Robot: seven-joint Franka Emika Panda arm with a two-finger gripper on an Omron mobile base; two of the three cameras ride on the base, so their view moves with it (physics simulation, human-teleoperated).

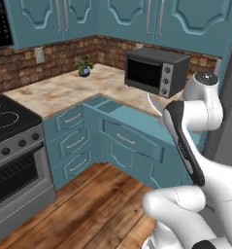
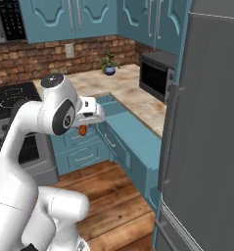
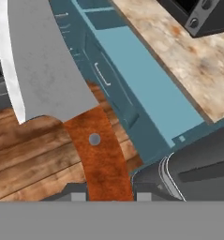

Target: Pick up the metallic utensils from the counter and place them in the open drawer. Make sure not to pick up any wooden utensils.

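Here, end effector (image 3: 111,194) grips knife (image 3: 62,89) in front of open drawer (image 3: 146,89).

Silver blade (image 3: 43,61) on reddish-brown handle, apparently in front of the open drawer (image 3: 146,89).
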